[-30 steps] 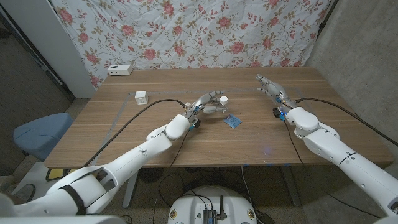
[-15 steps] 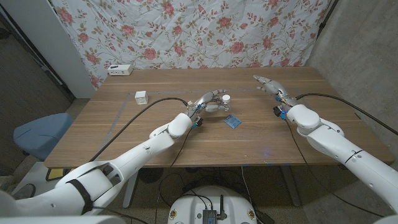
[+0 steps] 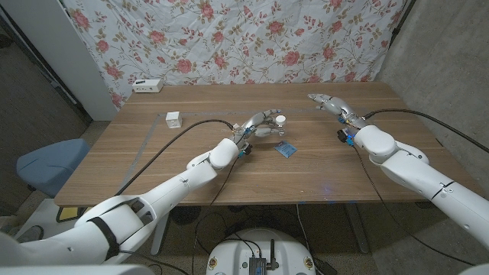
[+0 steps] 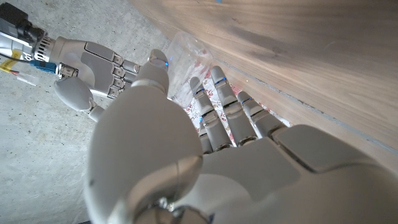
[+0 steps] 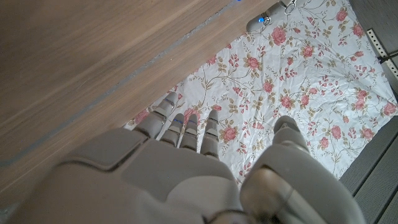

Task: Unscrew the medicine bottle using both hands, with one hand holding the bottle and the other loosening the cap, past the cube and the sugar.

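Near the middle of the table, my left hand (image 3: 258, 124) grips the medicine bottle, whose white cap (image 3: 280, 120) sticks out past the fingers. In the left wrist view the fingers (image 4: 224, 106) curl around the clear bottle (image 4: 183, 50). My right hand (image 3: 329, 104) hovers open to the right of the bottle, apart from it, fingers stretched toward the back left. It also shows in the left wrist view as the right hand (image 4: 93, 62). The blue sugar packet (image 3: 286, 149) lies flat just in front of the bottle. The white cube (image 3: 173, 119) stands further left.
A white power strip (image 3: 147, 85) lies at the table's back left corner. A floral cloth (image 3: 244, 38) hangs behind the table (image 3: 306, 179). A blue chair (image 3: 50, 164) stands off the left edge.
My left hand has carried the bottle a little to the right. My right hand has drifted left toward the cap.
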### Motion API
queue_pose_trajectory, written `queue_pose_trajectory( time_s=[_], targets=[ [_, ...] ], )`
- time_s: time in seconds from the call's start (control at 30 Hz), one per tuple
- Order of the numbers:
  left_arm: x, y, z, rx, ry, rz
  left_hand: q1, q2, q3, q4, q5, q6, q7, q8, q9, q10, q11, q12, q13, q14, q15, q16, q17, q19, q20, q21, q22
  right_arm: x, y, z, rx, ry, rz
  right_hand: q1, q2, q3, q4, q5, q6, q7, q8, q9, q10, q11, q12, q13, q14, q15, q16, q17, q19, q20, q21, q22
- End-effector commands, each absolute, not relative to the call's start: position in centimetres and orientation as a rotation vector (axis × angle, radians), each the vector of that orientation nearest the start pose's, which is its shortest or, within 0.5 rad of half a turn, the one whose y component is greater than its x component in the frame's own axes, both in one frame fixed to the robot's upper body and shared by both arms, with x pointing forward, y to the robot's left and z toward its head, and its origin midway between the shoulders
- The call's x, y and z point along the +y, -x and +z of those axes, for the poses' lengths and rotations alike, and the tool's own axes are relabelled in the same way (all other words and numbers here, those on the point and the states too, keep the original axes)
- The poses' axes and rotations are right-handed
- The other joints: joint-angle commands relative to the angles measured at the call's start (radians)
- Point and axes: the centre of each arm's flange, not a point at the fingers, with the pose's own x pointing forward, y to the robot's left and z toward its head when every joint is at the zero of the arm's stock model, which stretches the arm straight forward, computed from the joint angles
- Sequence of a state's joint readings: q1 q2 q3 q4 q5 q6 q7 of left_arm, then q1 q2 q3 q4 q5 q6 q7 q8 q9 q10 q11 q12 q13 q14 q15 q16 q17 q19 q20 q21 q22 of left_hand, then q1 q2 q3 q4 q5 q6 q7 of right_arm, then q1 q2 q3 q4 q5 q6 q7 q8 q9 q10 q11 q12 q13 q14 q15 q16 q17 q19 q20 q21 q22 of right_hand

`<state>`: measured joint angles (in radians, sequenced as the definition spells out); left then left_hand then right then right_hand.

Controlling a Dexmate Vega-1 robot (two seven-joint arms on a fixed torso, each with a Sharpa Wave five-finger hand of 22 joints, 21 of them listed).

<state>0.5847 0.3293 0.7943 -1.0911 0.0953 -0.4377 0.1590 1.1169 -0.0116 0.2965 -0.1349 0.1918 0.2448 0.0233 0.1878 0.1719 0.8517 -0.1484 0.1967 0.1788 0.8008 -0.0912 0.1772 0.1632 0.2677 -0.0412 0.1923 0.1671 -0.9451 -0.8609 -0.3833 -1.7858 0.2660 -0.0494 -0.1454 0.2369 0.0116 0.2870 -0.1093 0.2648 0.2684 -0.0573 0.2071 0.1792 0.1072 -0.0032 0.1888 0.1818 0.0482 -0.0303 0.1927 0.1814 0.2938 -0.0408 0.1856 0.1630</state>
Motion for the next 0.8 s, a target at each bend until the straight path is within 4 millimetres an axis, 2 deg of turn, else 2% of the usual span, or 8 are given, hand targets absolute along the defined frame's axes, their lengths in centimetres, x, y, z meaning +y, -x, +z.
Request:
queue_pose_trajectory(
  time_s=[0.03,0.1,0.2,0.33,0.43,0.47,0.8],
  targets=[
    [6.0,-65.4,-3.3,-0.835,-0.699,-0.423,-0.001,0.008,0.008,0.002,0.002,0.007,-0.003,-0.001,0.002,0.017,-0.011,0.005,0.003,0.009,-0.127,-0.002,-0.001,0.013,-0.143,-0.003,0.000,-28.2,-57.1,3.1,-0.580,0.746,0.107,0.014,-0.005,-0.002,-0.012,-0.004,0.015,0.002,0.006,0.005,0.000,0.011,0.003,0.003,0.003,0.009,0.001,0.001,0.004,-0.015,0.002,0.003],
    [5.9,-65.4,-3.3,-0.834,-0.699,-0.425,-0.001,0.008,0.008,0.002,0.002,0.007,-0.003,-0.001,0.002,0.019,-0.011,0.005,0.003,0.010,-0.127,-0.002,-0.001,0.013,-0.143,-0.003,0.000,-28.0,-56.9,3.3,-0.579,0.769,0.104,0.028,-0.014,-0.004,-0.024,-0.008,0.019,-0.001,0.003,0.006,-0.001,0.011,0.003,0.003,0.005,0.018,0.001,0.001,0.000,0.029,0.001,0.004],
    [5.8,-65.4,-3.3,-0.833,-0.700,-0.428,-0.002,0.010,0.010,0.002,0.001,0.007,-0.003,-0.002,0.002,0.021,-0.011,0.005,0.003,0.013,-0.127,-0.002,0.000,0.013,-0.142,-0.003,0.000,-27.8,-56.6,3.5,-0.575,0.801,0.097,0.039,-0.019,-0.005,-0.031,-0.012,0.023,-0.003,0.000,0.007,-0.005,0.007,0.002,0.003,0.005,0.034,0.000,0.002,0.002,0.063,0.002,0.004],
    [5.8,-65.4,-3.3,-0.829,-0.702,-0.430,-0.003,0.011,0.011,0.002,0.001,0.007,-0.004,-0.002,0.002,0.023,-0.011,0.005,0.003,0.016,-0.127,-0.001,0.000,0.013,-0.142,-0.003,0.000,-27.5,-56.2,3.8,-0.569,0.847,0.094,0.052,-0.021,-0.004,-0.038,-0.017,0.030,-0.006,0.000,0.008,-0.006,0.008,0.002,0.003,0.008,0.053,0.002,0.002,0.004,0.095,0.002,0.004],
    [5.7,-65.4,-3.4,-0.828,-0.701,-0.429,-0.005,0.011,0.012,0.002,0.001,0.007,-0.004,-0.002,0.002,0.024,-0.010,0.005,0.003,0.017,-0.125,-0.001,0.000,0.013,-0.141,-0.004,0.000,-27.2,-55.8,4.0,-0.552,0.911,0.080,0.063,-0.020,-0.001,-0.042,-0.021,0.031,-0.007,-0.001,0.008,-0.008,0.011,0.001,0.004,0.007,0.067,0.001,0.002,0.000,0.109,0.000,0.005],
    [5.7,-65.4,-3.4,-0.827,-0.703,-0.431,-0.004,0.011,0.012,0.002,0.001,0.007,-0.004,-0.002,0.002,0.025,-0.010,0.005,0.003,0.017,-0.126,-0.002,-0.001,0.013,-0.142,-0.004,0.000,-27.1,-55.7,4.1,-0.545,0.933,0.070,0.070,-0.018,0.002,-0.044,-0.025,0.030,-0.006,-0.002,0.009,-0.011,0.021,0.001,0.004,0.008,0.075,0.002,0.003,0.000,0.118,0.000,0.005],
    [5.7,-65.4,-3.4,-0.831,-0.704,-0.423,-0.008,0.012,0.014,0.002,0.000,0.008,-0.004,-0.002,0.002,0.025,-0.009,0.003,0.004,0.021,-0.124,-0.002,-0.001,0.012,-0.140,-0.004,0.000,-26.6,-55.0,4.5,-0.548,0.995,0.058,0.105,-0.019,0.013,-0.058,-0.040,0.040,-0.010,0.001,0.010,-0.013,0.022,0.001,0.004,0.005,0.096,0.002,0.004,-0.013,0.137,-0.003,0.005]
  ],
)
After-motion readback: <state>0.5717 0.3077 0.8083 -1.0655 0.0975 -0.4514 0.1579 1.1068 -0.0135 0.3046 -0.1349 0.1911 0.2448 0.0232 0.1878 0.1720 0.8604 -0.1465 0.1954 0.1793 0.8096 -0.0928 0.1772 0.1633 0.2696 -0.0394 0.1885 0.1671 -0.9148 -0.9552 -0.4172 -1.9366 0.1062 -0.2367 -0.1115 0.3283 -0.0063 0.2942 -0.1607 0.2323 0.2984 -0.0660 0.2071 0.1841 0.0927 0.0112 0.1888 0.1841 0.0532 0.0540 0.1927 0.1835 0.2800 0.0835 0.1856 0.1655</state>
